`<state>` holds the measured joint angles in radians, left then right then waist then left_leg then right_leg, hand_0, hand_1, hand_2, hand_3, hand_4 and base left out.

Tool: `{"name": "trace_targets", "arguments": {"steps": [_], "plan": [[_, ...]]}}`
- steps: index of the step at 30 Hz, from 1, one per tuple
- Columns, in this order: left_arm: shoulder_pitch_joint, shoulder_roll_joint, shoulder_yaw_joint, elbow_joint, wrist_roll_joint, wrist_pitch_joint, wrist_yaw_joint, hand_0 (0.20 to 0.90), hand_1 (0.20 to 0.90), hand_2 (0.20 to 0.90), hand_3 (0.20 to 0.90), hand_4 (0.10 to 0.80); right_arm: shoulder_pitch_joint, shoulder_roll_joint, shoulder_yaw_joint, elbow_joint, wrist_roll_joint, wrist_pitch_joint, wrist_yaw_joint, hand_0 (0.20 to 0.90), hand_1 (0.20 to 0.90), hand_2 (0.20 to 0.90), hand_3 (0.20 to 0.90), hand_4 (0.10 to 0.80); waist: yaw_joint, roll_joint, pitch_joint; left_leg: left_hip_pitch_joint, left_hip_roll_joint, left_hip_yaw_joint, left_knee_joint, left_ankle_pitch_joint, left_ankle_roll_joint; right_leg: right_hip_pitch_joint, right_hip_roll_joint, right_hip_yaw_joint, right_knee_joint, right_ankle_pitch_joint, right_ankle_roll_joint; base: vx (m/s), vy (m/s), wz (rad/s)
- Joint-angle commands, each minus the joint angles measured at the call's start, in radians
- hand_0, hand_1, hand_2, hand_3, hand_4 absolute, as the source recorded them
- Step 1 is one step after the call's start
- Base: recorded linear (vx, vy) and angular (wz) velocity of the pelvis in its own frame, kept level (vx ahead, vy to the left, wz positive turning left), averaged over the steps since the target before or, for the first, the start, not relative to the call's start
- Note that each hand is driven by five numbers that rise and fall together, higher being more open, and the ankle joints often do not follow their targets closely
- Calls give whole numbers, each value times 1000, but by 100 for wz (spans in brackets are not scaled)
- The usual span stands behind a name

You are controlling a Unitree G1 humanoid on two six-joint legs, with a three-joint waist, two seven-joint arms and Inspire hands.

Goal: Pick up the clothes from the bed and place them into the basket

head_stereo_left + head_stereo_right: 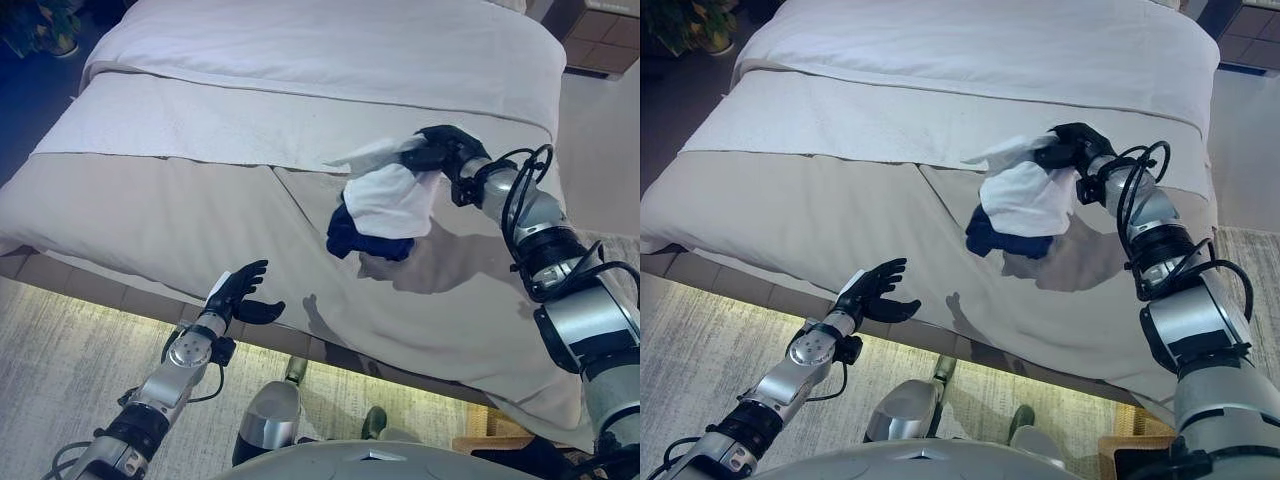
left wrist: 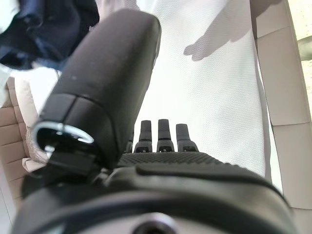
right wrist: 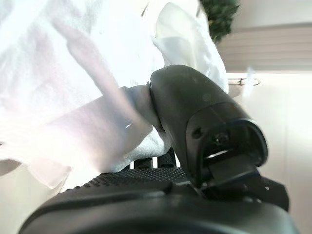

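A white garment (image 1: 392, 198) with a dark navy piece (image 1: 350, 236) hanging beneath it is lifted above the bed (image 1: 180, 210). My right hand (image 1: 440, 148) is shut on the white cloth's top edge, and the right wrist view shows the thumb (image 3: 195, 112) pressing that cloth (image 3: 83, 122). The bundle's shadow falls on the bedcover below it. My left hand (image 1: 238, 292) hovers open near the bed's front edge, holding nothing, with fingers (image 2: 158, 134) straight in its wrist view. A basket shows at the bottom right of both head views.
The bed carries a white duvet (image 1: 330, 45) at the back and a beige cover in front. A lit strip runs under the bed's front edge (image 1: 120, 300) above a grey carpet (image 1: 60, 380). A potted plant (image 1: 685, 25) stands far left.
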<state>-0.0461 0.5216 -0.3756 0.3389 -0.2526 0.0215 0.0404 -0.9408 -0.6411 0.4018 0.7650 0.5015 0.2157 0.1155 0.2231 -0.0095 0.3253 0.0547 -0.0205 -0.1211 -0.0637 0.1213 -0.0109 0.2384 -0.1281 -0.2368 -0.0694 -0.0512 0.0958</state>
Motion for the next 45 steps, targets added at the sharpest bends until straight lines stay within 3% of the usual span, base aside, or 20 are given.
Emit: {"name": "trace_targets", "arguments": {"steps": [1, 9, 10, 16, 19, 27, 36, 41, 45], "plan": [[18, 14, 22, 8, 33, -88, 10, 900, 900, 900, 900, 800, -64, -57, -35, -17, 17, -93, -81, 300, 300, 300, 200, 100, -5, -24, -157, 21, -1, 8, 45, -130, -2, -115, 1, 7, 86, 43, -42, 0, 0, 0], [-4, 12, -1, 18, 12, -80, 50, 900, 900, 900, 900, 800, -14, -85, -103, 262, -144, -30, -150, 302, 302, 302, 203, 103, -14, -5, -143, 15, 1, 24, 46, -131, 4, -129, 2, 21, 88, 46, -41, -5, -1, -1], [-10, 13, -1, 18, 8, -77, 55, 900, 900, 900, 900, 800, -1, -89, -109, 304, -162, -2, -166, 900, 900, 900, 900, 800, -16, 1, -138, 12, 1, 26, 48, -131, 5, -134, 1, 22, 89, 46, -40, -41, 1, -5], [-16, 7, 2, 2, -7, -68, 92, 900, 900, 900, 900, 800, 64, -105, -117, 406, -315, 111, -285, 900, 900, 900, 900, 800, -28, 22, -113, 9, 1, 39, 50, -134, 9, -144, 0, 32, 91, 49, -39, -48, 4, -6], [-15, 6, 2, -11, -9, -73, 92, 900, 900, 900, 900, 800, 76, -119, -121, 425, -357, 143, -256, 900, 900, 900, 900, 800, -30, 32, -105, 8, -1, 40, 50, -135, 10, -147, -1, 35, 90, 50, -39, -32, 16, -11], [-4, 22, 26, -58, -7, -61, 74, 900, 900, 900, 900, 800, 101, -171, -78, 398, -477, 132, -188, 900, 900, 900, 900, 800, -41, 27, -95, 12, 2, 52, 43, -134, 8, -150, 1, 43, 88, 53, -35, -15, -3, -4], [8, 32, 16, -70, -14, -62, 83, 900, 900, 900, 900, 800, 36, -215, -7, 323, -634, 177, -235, 900, 900, 900, 900, 800, -48, 17, -98, 16, 3, 63, 44, -136, 8, -148, 4, 54, 86, 53, -33, 0, 1, 0], [9, 26, 12, -66, -14, -67, 89, 900, 900, 900, 900, 800, -9, -210, 29, 216, -646, 156, -305, 900, 900, 900, 900, 800, -47, 17, -98, 12, 2, 61, 44, -136, 9, -151, 4, 53, 88, 52, -32, 2, 1, -1], [18, 23, 23, -65, -10, -70, 86, 900, 900, 900, 900, 800, -1, -199, 66, 71, -625, 124, -259, 900, 900, 900, 900, 800, -51, 13, -99, 6, 0, 57, 48, -136, 7, -157, 3, 55, 91, 50, -33, 10, 6, -4]]}}
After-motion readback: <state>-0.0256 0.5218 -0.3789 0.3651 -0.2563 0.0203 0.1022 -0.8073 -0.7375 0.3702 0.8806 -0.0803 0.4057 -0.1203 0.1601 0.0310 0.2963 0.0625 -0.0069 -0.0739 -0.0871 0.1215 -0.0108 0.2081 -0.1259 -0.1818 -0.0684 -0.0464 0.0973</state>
